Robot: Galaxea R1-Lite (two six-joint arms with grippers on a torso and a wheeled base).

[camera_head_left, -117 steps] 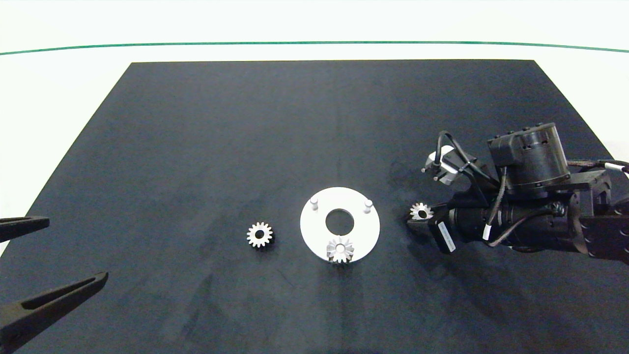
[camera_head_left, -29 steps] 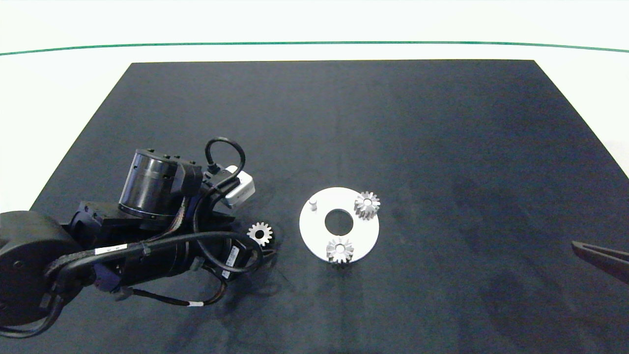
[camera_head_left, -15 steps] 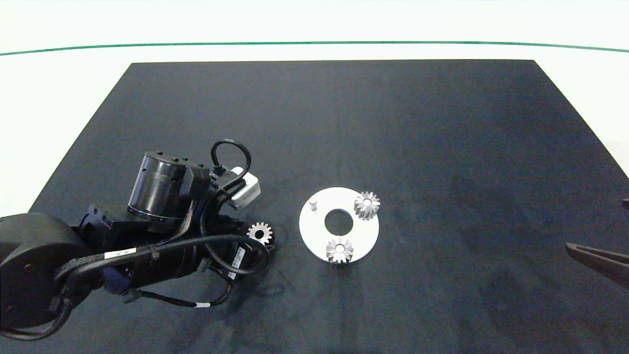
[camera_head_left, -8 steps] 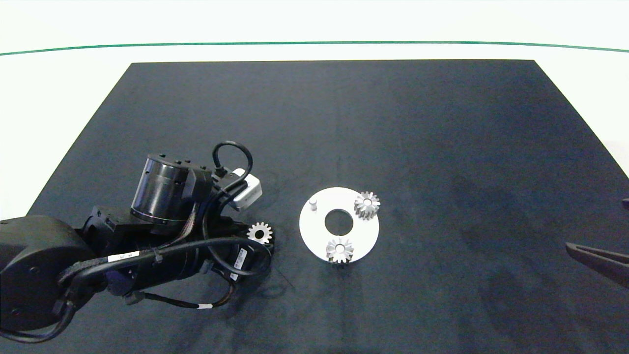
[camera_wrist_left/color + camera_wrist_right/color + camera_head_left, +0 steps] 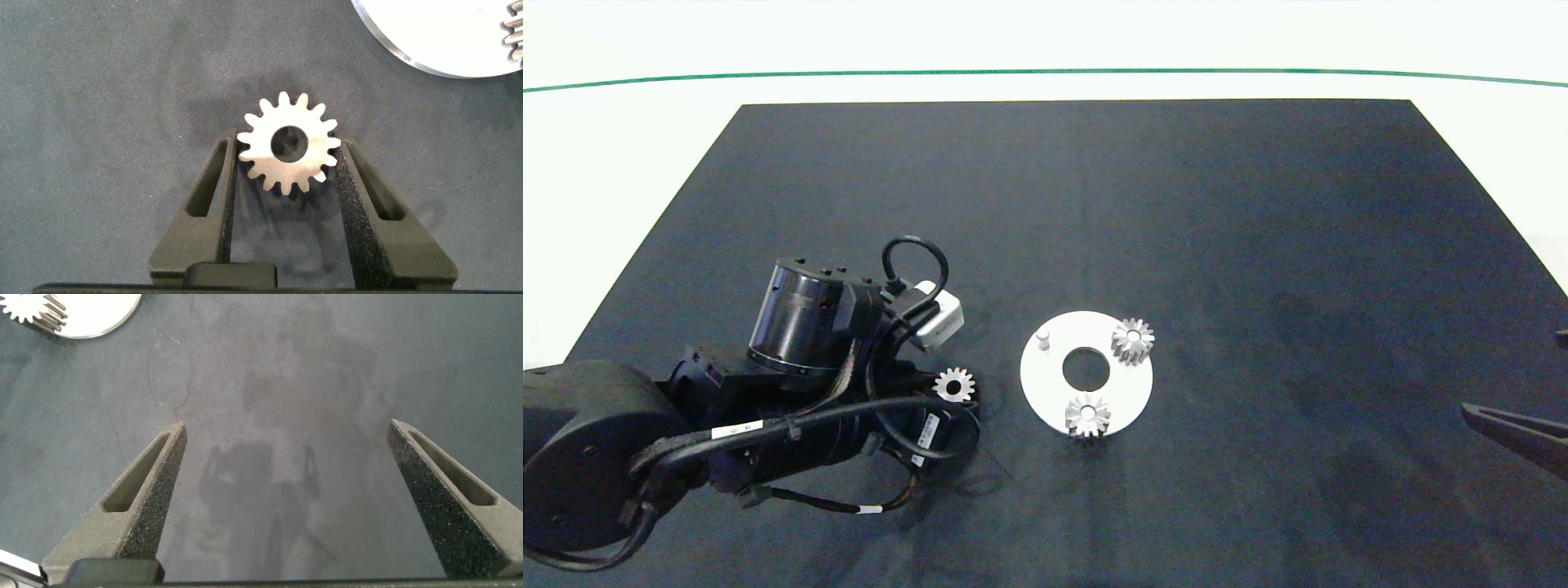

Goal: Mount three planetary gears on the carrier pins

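A small silver gear (image 5: 953, 384) (image 5: 288, 144) sits between the tips of my left gripper (image 5: 956, 392) (image 5: 289, 149), which is shut on it just left of the white disc (image 5: 1052, 382) (image 5: 441, 33). It still stands on the mat. Two more gears sit on carrier pins: one at the disc's far right (image 5: 1133, 340), one at its near edge (image 5: 1088, 415). The far-left pin (image 5: 1043, 336) stands bare. My right gripper (image 5: 1515, 374) (image 5: 286, 429) rests open at the right edge over bare mat.
A black mat (image 5: 1094, 204) covers the white table, with open mat behind and to the right of the disc. The left arm's bulk (image 5: 768, 408) fills the near-left area. In the right wrist view the disc's edge (image 5: 98, 318) shows with a gear (image 5: 33, 306).
The left arm has come down and closed its fingers on the gear. Before that, the right arm set a gear on the far-right pin and withdrew.
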